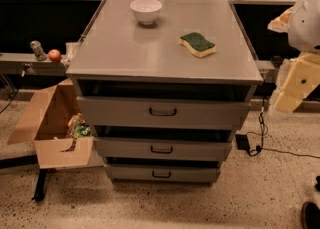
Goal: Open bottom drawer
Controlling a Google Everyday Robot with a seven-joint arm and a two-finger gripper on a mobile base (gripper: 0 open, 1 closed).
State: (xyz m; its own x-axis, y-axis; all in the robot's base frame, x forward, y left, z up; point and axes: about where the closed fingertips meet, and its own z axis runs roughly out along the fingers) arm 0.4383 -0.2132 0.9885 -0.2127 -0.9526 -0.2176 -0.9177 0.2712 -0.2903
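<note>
The tool [292, 91] hangs at the right edge of the view, beside the right rim of the grey table [150, 48] and apart from it; it is open, and it has hold of nothing on the drawers. The bottom drawer [132, 173] lies well below the tool and off to its left, close to the floor, and its front looks pushed in or nearly so. Its small dark loop handle [161, 174] is untouched, so I judge the pull not yet begun. The main risk is picking the wrong front: the middle drawer [130, 149] sits directly above the target, between it and the tool's height, with a similar handle, so stopping the descent early would open that one. The loop is slim, and a slightly off approach could slip past it or bump the front. A black cable [260, 145] trails on the floor below the tool and might snag. A hard tug could jolt the white bowl [146, 10] and sponge [197, 44] up on the table.
</note>
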